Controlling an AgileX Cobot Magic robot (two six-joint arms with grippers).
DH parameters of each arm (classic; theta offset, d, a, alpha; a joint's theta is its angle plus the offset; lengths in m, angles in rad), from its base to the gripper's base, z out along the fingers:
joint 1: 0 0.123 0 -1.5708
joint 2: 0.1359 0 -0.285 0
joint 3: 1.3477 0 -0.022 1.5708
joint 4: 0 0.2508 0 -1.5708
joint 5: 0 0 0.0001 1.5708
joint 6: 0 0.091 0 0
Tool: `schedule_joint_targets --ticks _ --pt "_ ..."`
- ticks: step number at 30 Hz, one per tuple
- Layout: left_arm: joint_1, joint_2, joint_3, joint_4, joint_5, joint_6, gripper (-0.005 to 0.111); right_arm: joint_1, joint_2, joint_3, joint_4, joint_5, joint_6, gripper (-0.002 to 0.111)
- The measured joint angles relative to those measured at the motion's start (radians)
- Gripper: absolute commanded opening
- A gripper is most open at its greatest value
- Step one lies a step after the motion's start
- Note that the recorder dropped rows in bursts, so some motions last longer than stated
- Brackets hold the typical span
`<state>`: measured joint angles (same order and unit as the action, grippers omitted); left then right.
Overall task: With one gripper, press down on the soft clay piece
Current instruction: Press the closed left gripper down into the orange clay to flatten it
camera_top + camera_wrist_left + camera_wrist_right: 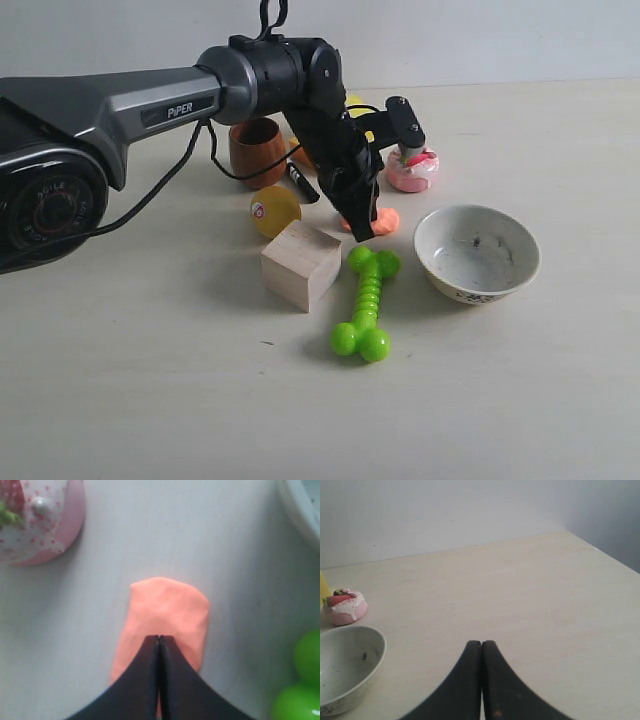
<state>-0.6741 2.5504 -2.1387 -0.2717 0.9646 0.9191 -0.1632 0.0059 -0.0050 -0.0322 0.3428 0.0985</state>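
The soft clay piece (167, 612) is a flat salmon-orange lump on the pale table; in the exterior view the clay (385, 220) lies to the left of the pink cake toy and the white bowl. My left gripper (159, 639) is shut, its two black tips together on top of the clay's middle. From outside, the left gripper (362, 232) points steeply down onto the clay's middle. The right gripper (481, 643) is shut with nothing in it, above bare table; its arm does not show in the exterior view.
Around the clay stand a pink cake toy (412, 170), a white bowl (477, 252), a green bone toy (364, 302), a wooden block (300, 264), a yellow ball (274, 209) and a brown cup (258, 150). A black marker (301, 183) lies behind the arm.
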Motion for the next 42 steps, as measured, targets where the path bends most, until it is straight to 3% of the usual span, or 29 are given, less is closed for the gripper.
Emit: schedule_joint_targets --ticks 42 --pt "-0.003 -0.011 0.007 0.013 -0.033 -0.033 0.000 0.000 0.000 0.000 0.000 0.000 0.000 0.000"
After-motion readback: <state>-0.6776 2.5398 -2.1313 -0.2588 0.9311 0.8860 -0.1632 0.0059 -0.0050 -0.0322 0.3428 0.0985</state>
